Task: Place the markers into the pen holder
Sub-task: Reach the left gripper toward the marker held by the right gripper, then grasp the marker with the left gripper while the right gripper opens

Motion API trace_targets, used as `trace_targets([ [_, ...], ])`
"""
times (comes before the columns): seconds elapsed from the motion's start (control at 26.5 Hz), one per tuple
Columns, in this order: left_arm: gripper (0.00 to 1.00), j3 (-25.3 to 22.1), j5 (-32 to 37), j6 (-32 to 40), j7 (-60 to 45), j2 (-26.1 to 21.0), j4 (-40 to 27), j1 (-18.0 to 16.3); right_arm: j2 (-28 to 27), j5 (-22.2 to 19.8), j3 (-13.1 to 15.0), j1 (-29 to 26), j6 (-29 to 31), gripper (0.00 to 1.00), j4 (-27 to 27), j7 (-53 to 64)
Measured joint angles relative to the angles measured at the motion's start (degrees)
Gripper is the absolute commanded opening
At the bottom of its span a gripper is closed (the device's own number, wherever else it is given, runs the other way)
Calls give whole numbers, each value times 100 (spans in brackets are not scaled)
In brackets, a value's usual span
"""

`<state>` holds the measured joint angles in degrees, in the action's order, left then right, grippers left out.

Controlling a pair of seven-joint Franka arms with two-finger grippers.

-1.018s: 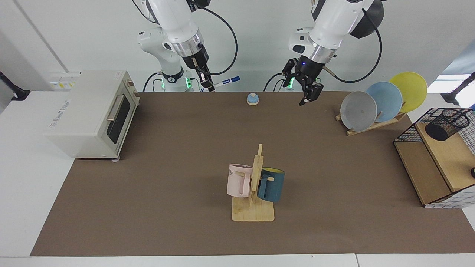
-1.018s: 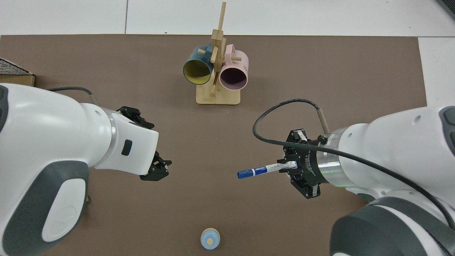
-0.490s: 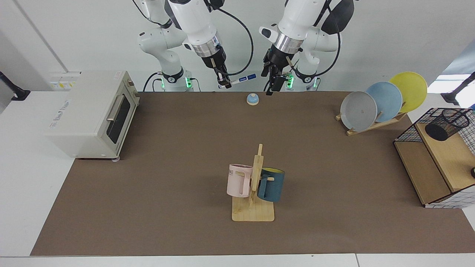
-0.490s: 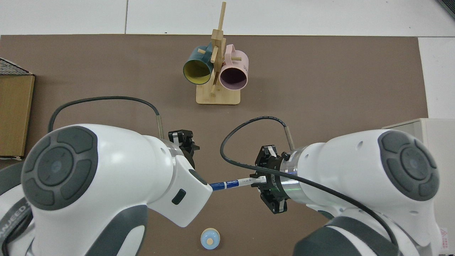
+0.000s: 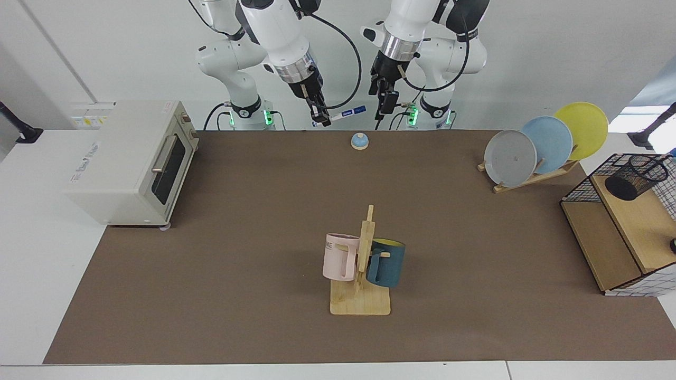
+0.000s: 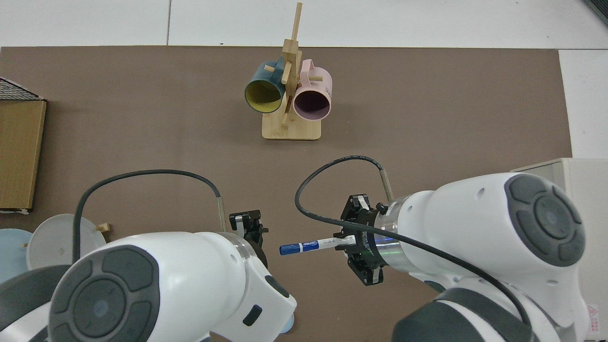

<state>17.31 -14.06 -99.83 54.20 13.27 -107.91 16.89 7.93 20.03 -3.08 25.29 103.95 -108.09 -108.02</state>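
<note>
The marker (image 5: 346, 112), white with a blue cap, is held level in the air above the mat's far edge. My right gripper (image 5: 320, 117) is shut on its white end, and the cap points toward my left gripper (image 5: 384, 108). In the top view the marker (image 6: 308, 246) sticks out of the right gripper (image 6: 349, 241), with its cap a short gap from the left gripper (image 6: 254, 232), which is open and holds nothing. The pen holder (image 5: 634, 177), a black mesh cup, stands on the upper wooden shelf at the far right, away from both arms.
A wire rack with wooden shelves (image 5: 607, 232) carries the pen holder. Three plates (image 5: 546, 143) lean in a stand beside it. A mug tree (image 5: 364, 264) with a pink and a dark blue mug stands mid-mat. A toaster oven (image 5: 132, 161) and a small blue bell (image 5: 359, 140) are also there.
The left arm has swung in from the plate side toward the middle, and its gripper now hangs beside the marker's cap. The right gripper carried the marker a little toward the centre.
</note>
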Motion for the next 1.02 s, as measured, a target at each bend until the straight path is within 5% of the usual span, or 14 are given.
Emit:
trace_targets([
  [0.45, 93, 283, 10, -883, -247, -276, -102, 7, 0, 31, -8, 123, 19, 0, -19, -15],
  [0.83, 83, 498, 10, -929, -536, -315, -38, 18, 0, 32, -5, 124, 22, 0, -24, -16],
  [0.87, 77, 516, 10, -927, -539, -311, -30, 19, 0, 32, -5, 124, 22, 0, -24, -16],
  [0.94, 48, 554, 10, -916, -540, -298, -12, 20, 0, 33, -5, 124, 22, 0, -25, -16],
  [0.98, 19, 571, 11, -904, -540, -289, 0, 20, 0, 33, -5, 124, 22, 0, -25, -16],
  [1.02, 0, 587, 13, -890, -540, -276, 14, 20, 0, 33, -5, 124, 22, 0, -25, -16],
])
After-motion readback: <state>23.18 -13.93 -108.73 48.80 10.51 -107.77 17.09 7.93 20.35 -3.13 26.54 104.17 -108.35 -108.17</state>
